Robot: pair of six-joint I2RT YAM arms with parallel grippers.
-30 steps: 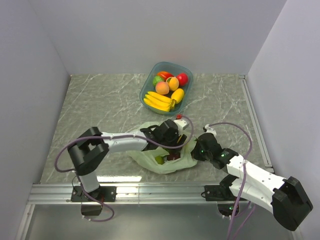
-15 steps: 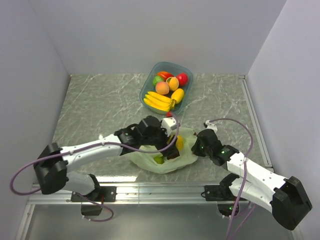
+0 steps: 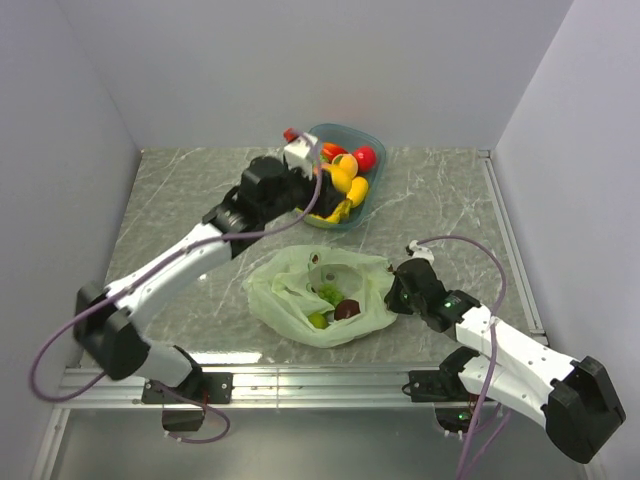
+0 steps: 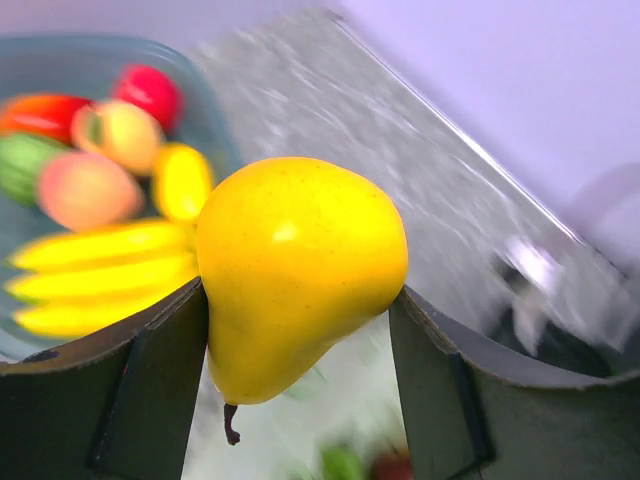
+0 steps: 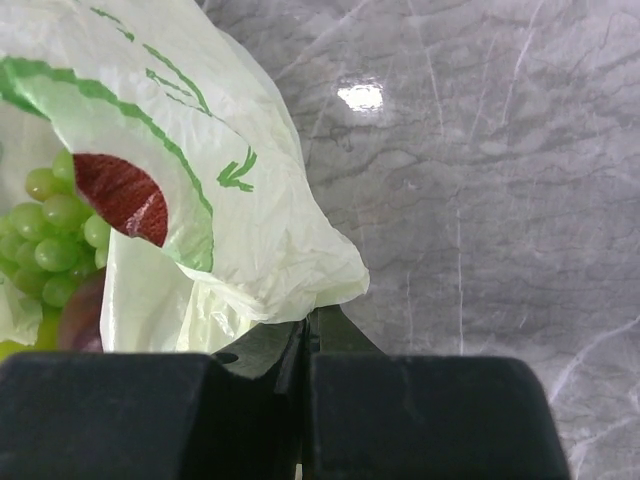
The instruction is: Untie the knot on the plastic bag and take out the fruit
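Left fingers [image 4: 120, 400]: spread around a yellow pear [image 4: 300, 270], stem down; teal bowl [image 3: 376, 145] just ahead, seemingly below
Right fingers [image 5: 400, 420]: pressed together, pinching the plastic bag [image 5: 270, 240] by its edge; grapes [image 5: 55, 230] inside, on the table [image 5: 480, 200]

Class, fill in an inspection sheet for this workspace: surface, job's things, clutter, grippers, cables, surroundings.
Surface: grey marbled table, no spills seen.
Job's things: plastic bag lies open; green grapes and dark plum inside.
Clutter: teal bowl of toy fruit at the far edge.
Grippers: left gripper holds a yellow pear near the bowl; right gripper shut on the bag's edge.
Cables: purple cables loop from both arms.
Surroundings: plain pale walls; metal rail at the near edge.
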